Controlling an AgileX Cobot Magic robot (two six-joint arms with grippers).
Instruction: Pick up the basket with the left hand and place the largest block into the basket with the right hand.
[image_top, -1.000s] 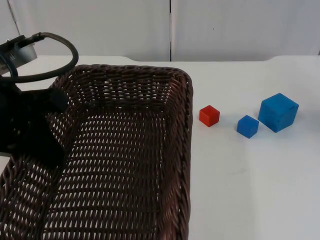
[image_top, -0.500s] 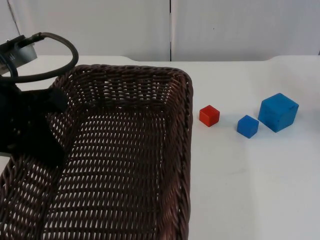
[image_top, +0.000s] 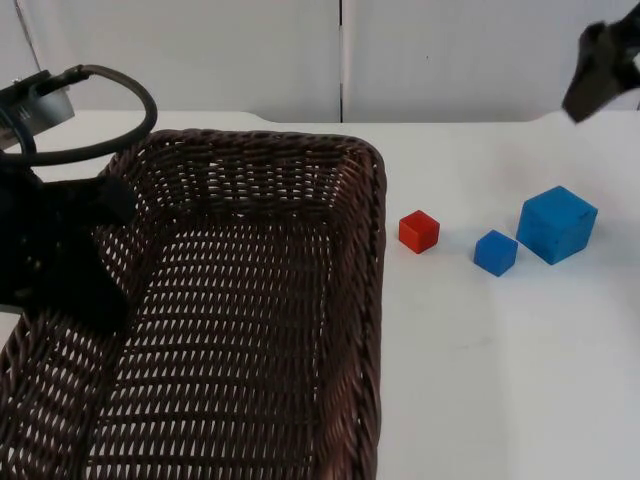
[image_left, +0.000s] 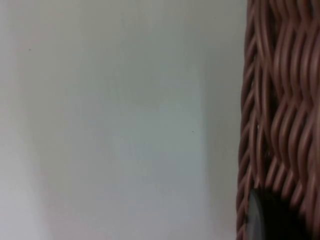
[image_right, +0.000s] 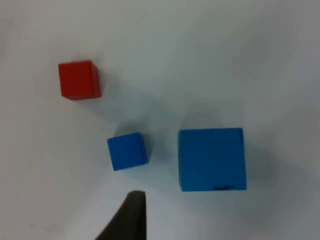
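Note:
A dark brown wicker basket (image_top: 372, 250) hangs lifted over the left of the table, and my left gripper (image_top: 95, 275) is shut on its left rim. Its weave (image_left: 272, 100) stands beside a black fingertip (image_left: 265, 217) in the left wrist view. The largest block, a big blue cube (image_top: 556, 224), rests on the table at the right. My right gripper (image_top: 600, 72) hovers high behind it and a little to its right, well apart from it. In the right wrist view the big blue cube (image_right: 212, 159) lies just past a fingertip (image_right: 131, 216).
A small blue cube (image_top: 495, 252) (image_right: 127, 150) sits just left of the big one. A red cube (image_top: 419, 231) (image_right: 79, 79) lies further left, close to the basket's right rim. The grey partition wall (image_top: 450, 55) closes the table's far edge.
My right gripper has come into the top view at the upper right. The basket, the left arm and the three cubes have not moved.

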